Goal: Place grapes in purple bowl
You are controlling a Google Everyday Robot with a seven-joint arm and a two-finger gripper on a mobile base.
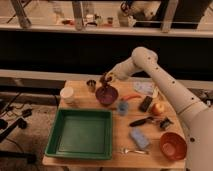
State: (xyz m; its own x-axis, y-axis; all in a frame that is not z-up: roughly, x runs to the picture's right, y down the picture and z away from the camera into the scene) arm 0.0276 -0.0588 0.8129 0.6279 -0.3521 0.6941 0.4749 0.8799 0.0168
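The purple bowl (107,95) stands on the wooden table (120,150), behind the green tray. My gripper (106,79) hangs just above the bowl's back rim, reaching in from the right on the white arm. A small dark cluster that looks like the grapes (104,81) sits at the gripper's tip, above the bowl. I cannot tell whether the fingers grip it.
A small metal cup (91,85) and a white cup (67,94) stand left of the bowl. A green tray (80,133) fills the front left. An orange-red bowl (173,145), a red-yellow apple (159,108), a carrot (131,97), a blue sponge (139,138) and a fork (131,150) lie to the right.
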